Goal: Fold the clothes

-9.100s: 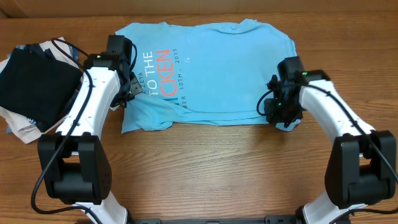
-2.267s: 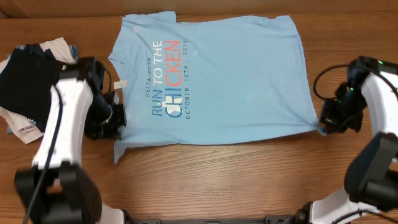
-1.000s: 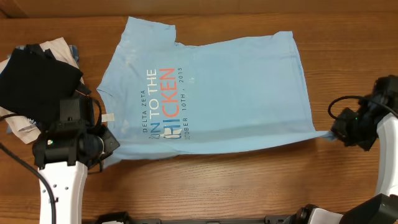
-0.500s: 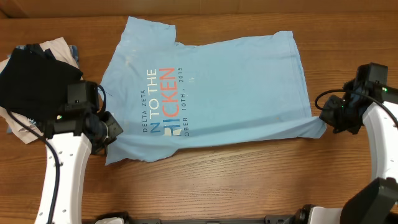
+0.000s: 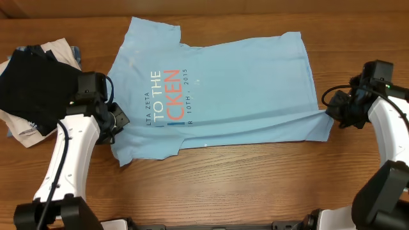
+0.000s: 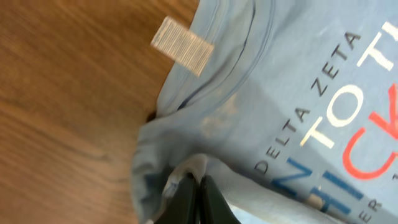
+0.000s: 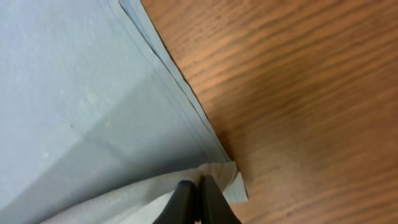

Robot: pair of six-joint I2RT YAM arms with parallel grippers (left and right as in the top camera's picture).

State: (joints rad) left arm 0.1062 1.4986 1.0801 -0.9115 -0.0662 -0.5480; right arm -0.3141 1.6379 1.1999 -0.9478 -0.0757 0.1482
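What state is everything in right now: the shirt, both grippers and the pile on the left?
T-shirt: spread on the table, near edge folded over, hiding the start of the lettering.
Left gripper: shut on the T-shirt's folded edge near the collar.
Right gripper: shut on the T-shirt's hem corner.
Black garment: folded, on top of the pile.
Light garments: under the black one, mostly hidden.

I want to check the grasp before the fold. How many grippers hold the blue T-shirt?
2. The left gripper pinches the T-shirt beside its collar, at the left edge; the right gripper pinches a hem corner at the right edge. Both are in view.
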